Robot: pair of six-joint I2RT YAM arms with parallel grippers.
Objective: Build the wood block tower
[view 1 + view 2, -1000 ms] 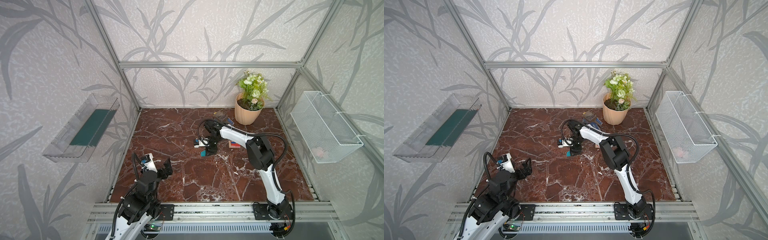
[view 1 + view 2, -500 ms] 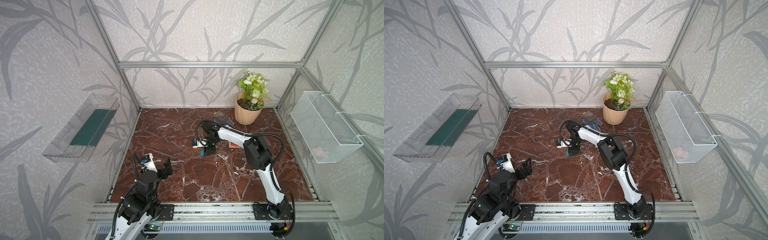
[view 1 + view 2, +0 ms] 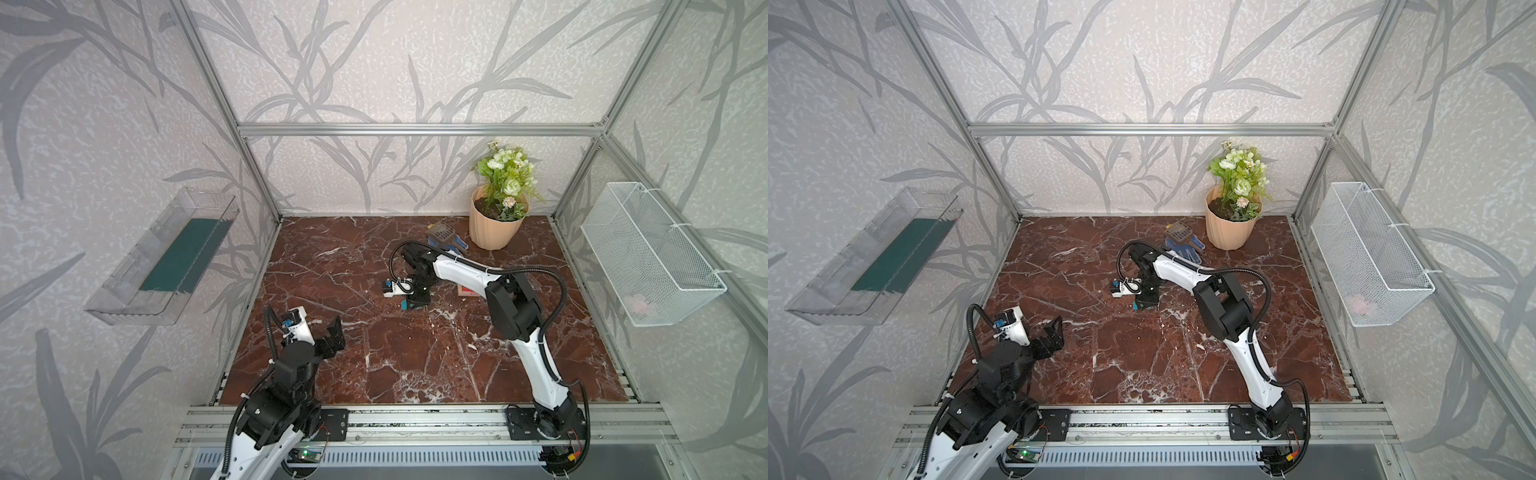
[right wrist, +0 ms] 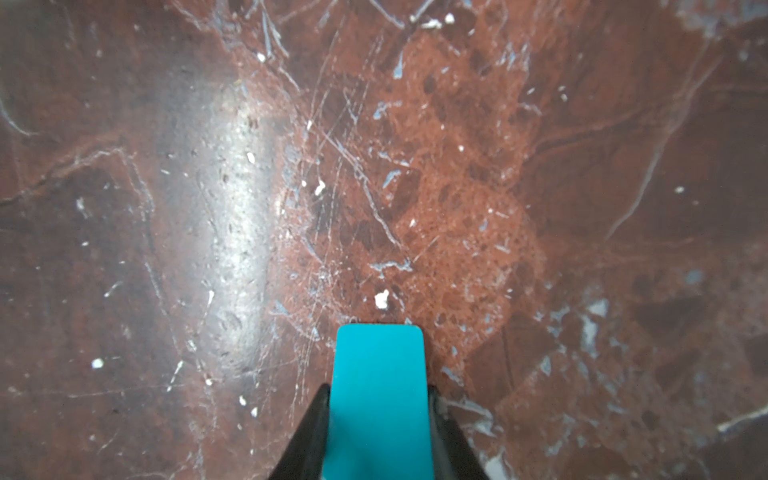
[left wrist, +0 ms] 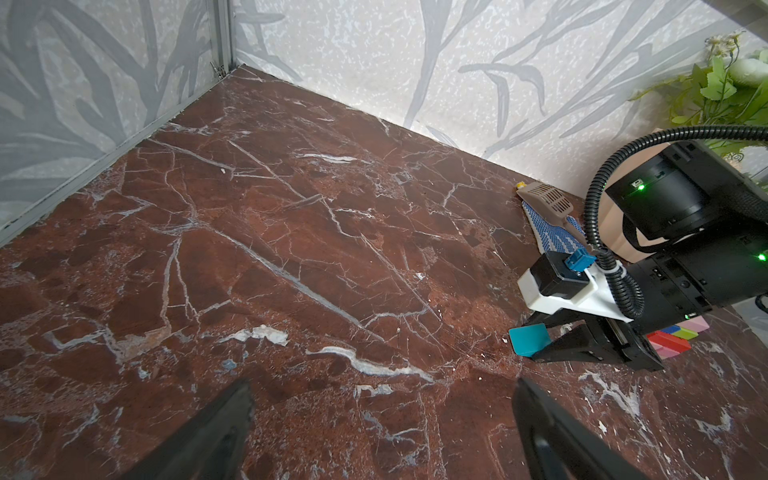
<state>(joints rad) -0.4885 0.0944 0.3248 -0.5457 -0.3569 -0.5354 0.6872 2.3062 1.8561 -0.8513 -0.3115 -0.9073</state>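
While the right gripper (image 3: 417, 300) pinched the teal wedge (image 3: 408, 306) at the marble floor (image 3: 332, 257) near frame centre in both top views (snug on both sides), the left gripper (image 3: 330, 334) hung wide open at lower left; stacked blocks (image 3: 464, 291) sat right of the wedge.

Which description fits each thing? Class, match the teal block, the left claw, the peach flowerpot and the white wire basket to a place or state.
Things:
1. teal block
2. left claw
3. peach flowerpot
4. white wire basket

Places or states:
A. hanging at the side
B. gripped in the right claw
C. open, holding nothing
D. standing in a back corner

Pairs: 1-B, 2-C, 3-D, 4-A
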